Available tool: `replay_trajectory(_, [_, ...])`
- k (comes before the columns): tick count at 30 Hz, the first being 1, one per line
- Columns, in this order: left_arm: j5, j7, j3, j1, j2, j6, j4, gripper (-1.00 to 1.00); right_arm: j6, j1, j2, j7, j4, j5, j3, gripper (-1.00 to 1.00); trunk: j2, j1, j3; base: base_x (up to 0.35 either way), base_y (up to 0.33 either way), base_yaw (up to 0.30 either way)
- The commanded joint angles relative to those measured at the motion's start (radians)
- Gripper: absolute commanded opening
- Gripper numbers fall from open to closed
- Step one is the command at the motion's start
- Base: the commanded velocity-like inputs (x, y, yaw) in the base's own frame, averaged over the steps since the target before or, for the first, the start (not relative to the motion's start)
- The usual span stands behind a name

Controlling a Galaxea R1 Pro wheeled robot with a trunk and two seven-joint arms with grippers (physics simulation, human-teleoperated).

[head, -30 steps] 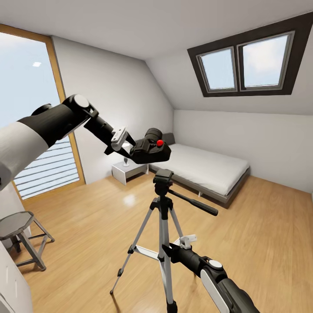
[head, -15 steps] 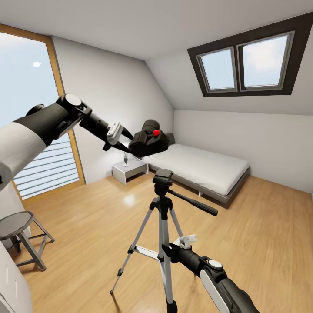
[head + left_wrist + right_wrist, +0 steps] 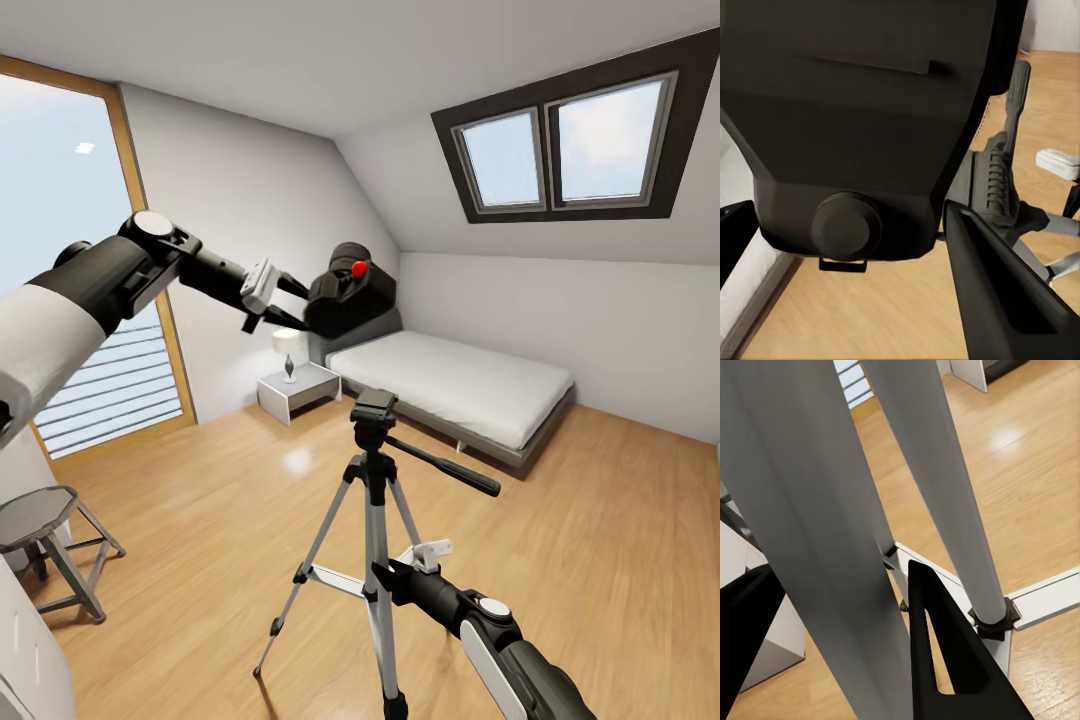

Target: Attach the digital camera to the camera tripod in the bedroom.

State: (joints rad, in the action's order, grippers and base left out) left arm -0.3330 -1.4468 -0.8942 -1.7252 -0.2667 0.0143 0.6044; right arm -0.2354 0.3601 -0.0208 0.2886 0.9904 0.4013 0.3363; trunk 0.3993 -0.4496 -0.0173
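My left gripper (image 3: 303,304) is shut on the digital camera (image 3: 350,296), a black boxy body with a red button (image 3: 359,268), held in the air well above the camera tripod (image 3: 375,470). In the left wrist view the camera's underside (image 3: 870,112) sits between my black fingers (image 3: 1009,300), with the tripod's pan head (image 3: 996,180) beyond it. The tripod stands on the wood floor with silver legs, a bare black head (image 3: 374,406) and a long handle (image 3: 447,468). My right gripper (image 3: 385,580) is shut on the tripod low down; its fingers (image 3: 945,667) flank a silver tube (image 3: 817,525).
A low grey bed (image 3: 470,390) lies behind the tripod, with a white nightstand (image 3: 297,390) and lamp beside it. A tall window (image 3: 60,260) fills the left wall and a skylight (image 3: 570,140) the sloped ceiling. A grey stool (image 3: 40,525) stands at the left.
My left arm has lifted the camera from just above the tripod's head to clearly higher, tilting it. The tripod and right arm have not moved.
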Motion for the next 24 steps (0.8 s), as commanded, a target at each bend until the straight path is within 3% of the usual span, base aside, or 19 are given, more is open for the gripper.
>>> replay_trajectory(1, [-0.010, 0.004, -0.003, -0.001, 0.001, -0.009, -0.004, -1.00, -0.005, 0.000, -0.001, 0.000, 0.001, 0.008, 0.002, -1.00, 0.001, 0.000, 0.001, 0.000, 0.000, 0.000])
replay_trajectory(7, [-0.012, 0.015, 0.008, 0.000, 0.027, -0.043, -0.049, -1.00, -0.005, 0.000, -0.001, 0.000, 0.001, 0.008, 0.002, -1.00, 0.001, 0.000, 0.001, 0.000, 0.000, 0.000])
replay_trajectory(17, [-0.008, 0.017, 0.018, 0.001, 0.113, -0.116, -0.168, -1.00, -0.006, 0.000, -0.001, 0.000, 0.001, 0.008, 0.001, -1.00, 0.001, 0.000, 0.001, 0.000, 0.000, 0.000])
replay_trajectory(24, [0.001, 0.014, 0.009, 0.001, 0.153, -0.128, -0.217, -1.00, -0.006, 0.000, -0.001, 0.001, 0.001, 0.008, -0.001, -1.00, 0.001, 0.000, 0.001, 0.000, 0.000, 0.000])
